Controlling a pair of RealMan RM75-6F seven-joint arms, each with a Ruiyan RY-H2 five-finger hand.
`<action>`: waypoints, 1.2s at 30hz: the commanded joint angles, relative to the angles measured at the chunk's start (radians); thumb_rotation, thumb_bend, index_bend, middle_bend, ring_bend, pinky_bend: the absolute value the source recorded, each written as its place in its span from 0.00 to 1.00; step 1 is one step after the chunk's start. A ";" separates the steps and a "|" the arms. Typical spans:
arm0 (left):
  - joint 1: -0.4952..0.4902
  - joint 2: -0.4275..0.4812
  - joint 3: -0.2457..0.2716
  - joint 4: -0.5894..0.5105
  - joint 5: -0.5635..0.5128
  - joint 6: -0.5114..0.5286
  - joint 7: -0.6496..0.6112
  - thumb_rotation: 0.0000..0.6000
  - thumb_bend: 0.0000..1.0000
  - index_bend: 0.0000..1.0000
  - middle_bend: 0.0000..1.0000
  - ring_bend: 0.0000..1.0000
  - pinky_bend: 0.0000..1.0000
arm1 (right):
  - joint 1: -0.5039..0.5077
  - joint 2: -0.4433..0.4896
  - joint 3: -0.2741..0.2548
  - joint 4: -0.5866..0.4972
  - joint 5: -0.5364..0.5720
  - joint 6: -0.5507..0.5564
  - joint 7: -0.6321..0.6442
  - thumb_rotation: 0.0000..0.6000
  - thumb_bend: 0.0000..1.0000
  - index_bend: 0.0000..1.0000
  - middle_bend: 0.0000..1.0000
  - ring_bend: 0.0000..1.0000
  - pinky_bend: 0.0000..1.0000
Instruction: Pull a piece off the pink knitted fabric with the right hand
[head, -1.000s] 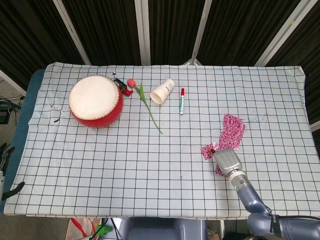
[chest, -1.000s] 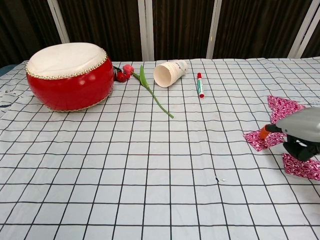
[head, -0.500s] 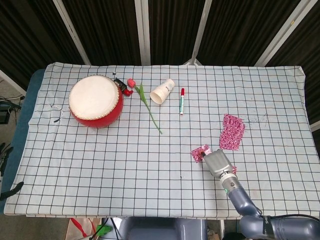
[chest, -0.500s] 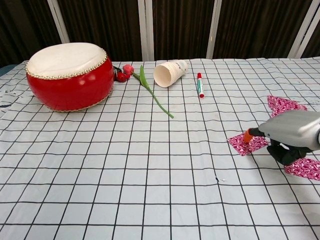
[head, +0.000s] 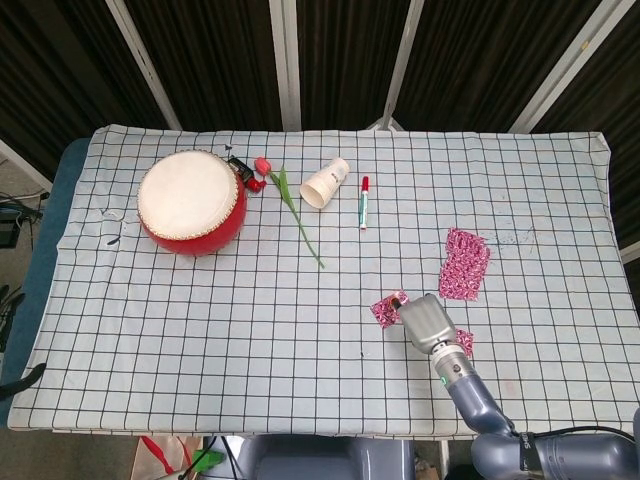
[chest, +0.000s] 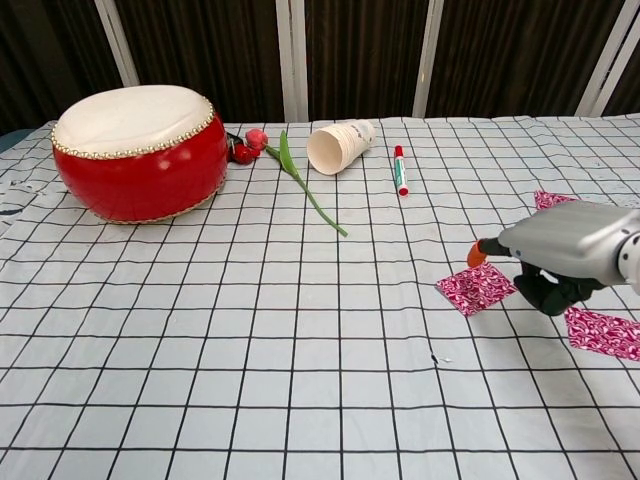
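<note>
Shift since 1.0 s ago: right hand (head: 428, 323) drawn leftward, small pink piece (head: 386, 308) carried with it, now well apart from the main pink knitted fabric (head: 464, 263)
Key relation: piece just left of the hand, at the fingertips; main fabric behind and to the right, long axis running near-to-far
Second scrap: another pink piece (chest: 602, 331) just right of the hand, flat on the cloth
Fingers: curled under the palm, orange fingertip (chest: 476, 256) over the edge of the piece; true pinch or mere touch not discernible
Nearer hand: right; left hand partly in view at the left edge of the head view
Materials: fabric thin, limp, speckled pink-white knit; checked tablecloth (head: 200, 320) soft, slightly wrinkled
Other items: red drum (head: 192, 200), paper cup (head: 325, 183) on its side, red-capped marker (head: 363, 202), artificial flower (head: 290, 200) lying flat
Judgement: separation looks done; release likely next
</note>
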 joint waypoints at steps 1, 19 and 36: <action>0.000 0.000 0.000 0.000 0.000 0.000 0.001 1.00 0.25 0.12 0.00 0.00 0.02 | -0.009 0.034 0.014 -0.028 -0.013 0.029 0.020 1.00 0.76 0.20 0.85 0.78 0.45; 0.005 -0.003 0.012 -0.012 0.019 0.006 0.018 1.00 0.25 0.12 0.00 0.00 0.02 | -0.348 0.329 -0.150 -0.171 -0.553 0.232 0.738 1.00 0.61 0.05 0.18 0.23 0.03; 0.003 0.003 0.016 -0.003 0.030 0.000 0.002 1.00 0.25 0.12 0.00 0.00 0.02 | -0.610 0.305 -0.174 0.148 -0.785 0.578 0.815 1.00 0.45 0.04 0.07 0.14 0.00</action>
